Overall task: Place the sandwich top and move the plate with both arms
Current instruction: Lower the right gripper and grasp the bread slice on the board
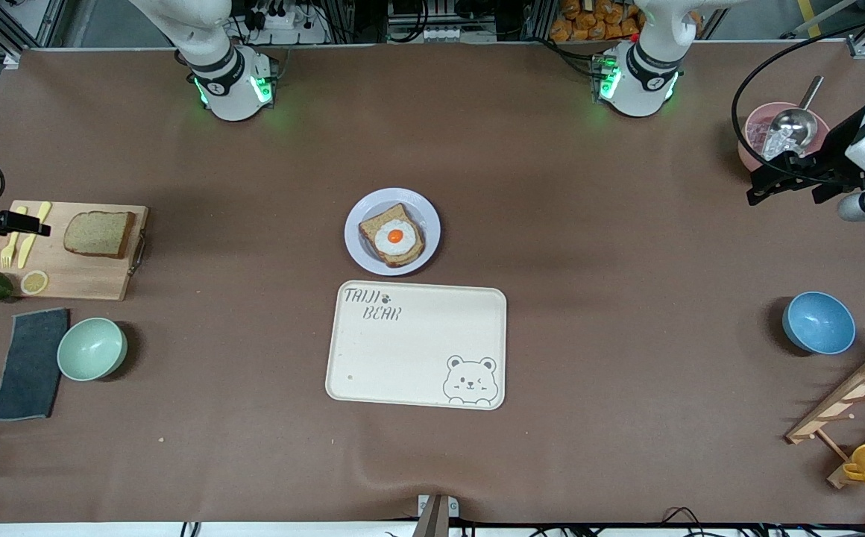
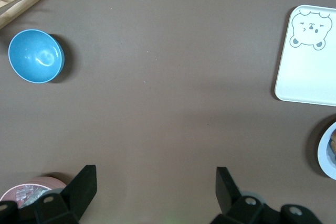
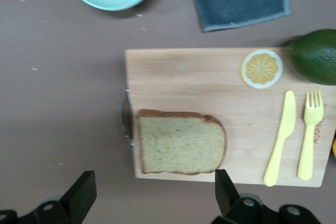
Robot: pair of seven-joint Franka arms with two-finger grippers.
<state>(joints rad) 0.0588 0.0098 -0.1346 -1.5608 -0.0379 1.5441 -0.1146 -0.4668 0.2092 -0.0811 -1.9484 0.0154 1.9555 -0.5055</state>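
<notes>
Right wrist view: fingers spread wide, bread dead ahead on the board.

The right gripper (image 3: 152, 195) hangs open and empty over the cutting board (image 3: 178, 72), and the sandwich top (image 3: 181, 142) lies flat just past its fingertips, long side running across the gap between them, by the board's handle. That arm is clearly the nearer one. The yellow knife (image 3: 278, 139), fork (image 3: 310, 135) and lemon slice (image 3: 261, 68) sit on the same board, apart from the bread. The plate (image 1: 392, 231) holding the egg toast (image 1: 394, 236) sits mid-table, just above the bear tray (image 1: 416, 345) (nothing between looks like trouble). The left gripper (image 2: 156, 195) waits open near the pink bowl (image 1: 764, 134).
</notes>
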